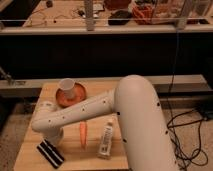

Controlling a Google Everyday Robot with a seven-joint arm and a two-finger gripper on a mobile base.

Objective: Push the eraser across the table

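The eraser [50,152] is a black block with white stripes, lying flat near the front left corner of the wooden table [30,150]. My white arm [100,107] reaches from the right across the table to the left. The gripper [54,138] hangs below the arm's end, just behind and above the eraser. Most of the gripper is hidden by the arm's wrist, and I cannot tell whether it touches the eraser.
An orange plate [80,97] holding a white cup [67,88] stands at the back of the table. A carrot [82,134] lies in the middle. A white bottle [106,139] lies on its side to the right of the carrot. A black cable [187,130] runs over the floor at the right.
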